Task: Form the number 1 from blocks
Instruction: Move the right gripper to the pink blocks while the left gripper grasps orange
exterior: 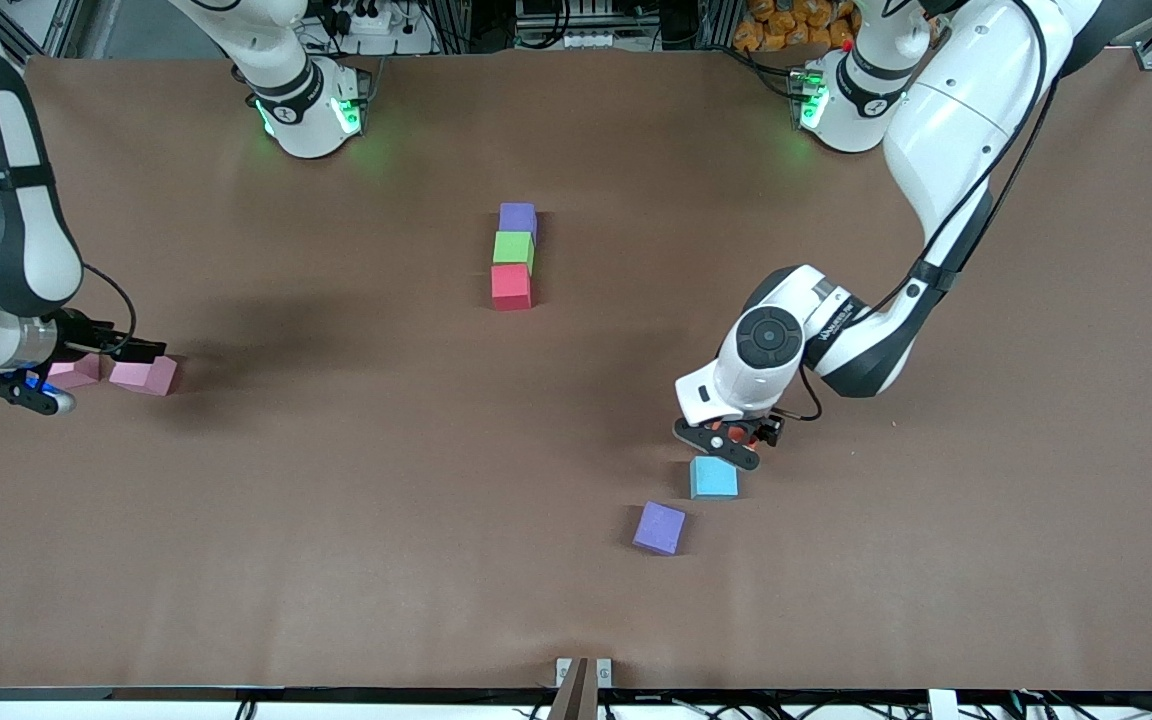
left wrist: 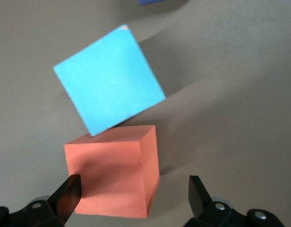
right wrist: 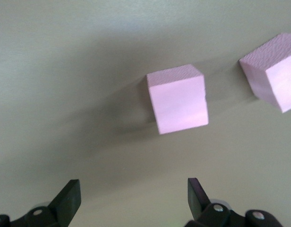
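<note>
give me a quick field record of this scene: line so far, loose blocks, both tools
line: purple block, green block, red block touching in a row mid-table
loose blocks: orange block under the left tool; light blue block beside it; second purple block nearer the front camera; two pink blocks at the right arm's end
left tool: open, low over the orange block, fingers on either side of it, not closed
right tool: open, by the pink blocks, holding nothing
progress: three blocks placed
</note>
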You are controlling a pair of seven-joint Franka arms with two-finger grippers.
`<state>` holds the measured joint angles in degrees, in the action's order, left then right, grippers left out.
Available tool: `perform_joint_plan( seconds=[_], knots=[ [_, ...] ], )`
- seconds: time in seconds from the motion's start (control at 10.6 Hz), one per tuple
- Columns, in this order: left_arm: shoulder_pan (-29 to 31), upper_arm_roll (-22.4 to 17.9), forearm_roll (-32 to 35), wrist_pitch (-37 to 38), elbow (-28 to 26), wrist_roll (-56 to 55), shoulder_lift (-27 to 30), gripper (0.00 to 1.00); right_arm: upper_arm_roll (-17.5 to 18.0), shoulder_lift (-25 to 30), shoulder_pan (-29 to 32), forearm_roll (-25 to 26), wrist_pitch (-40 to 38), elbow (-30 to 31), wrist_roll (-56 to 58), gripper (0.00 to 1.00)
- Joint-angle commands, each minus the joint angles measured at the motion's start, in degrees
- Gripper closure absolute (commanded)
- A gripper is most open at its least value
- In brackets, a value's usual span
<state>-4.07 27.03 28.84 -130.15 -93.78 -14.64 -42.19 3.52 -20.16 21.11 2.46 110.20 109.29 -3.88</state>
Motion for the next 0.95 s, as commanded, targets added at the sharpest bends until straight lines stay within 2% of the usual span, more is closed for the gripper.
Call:
perform_joint_plan(
  seconds=[0.0, 0.19, 0.85],
  knots=[
    [0.55, -0.22, -0.1, 0.69, 1.14, 1.98, 0.18, 0.0, 1.14, -1.2, 2.44, 2.45, 1.77, -0.04, 2.73, 0.0],
    [0.47, -0.66, -0.1, 0.69, 2.46, 2.42, 0.01, 0.0, 1.14, -2.25, 4.46, 2.46, 3.34, -0.13, 8.07, 0.0],
    [0.55, -0.93, -1.94, 0.78, 2.81, 4.53, -1.23, 0.0, 1.14, -4.63, 5.79, 3.43, 6.25, -0.13, 8.53, 0.0]
  ],
)
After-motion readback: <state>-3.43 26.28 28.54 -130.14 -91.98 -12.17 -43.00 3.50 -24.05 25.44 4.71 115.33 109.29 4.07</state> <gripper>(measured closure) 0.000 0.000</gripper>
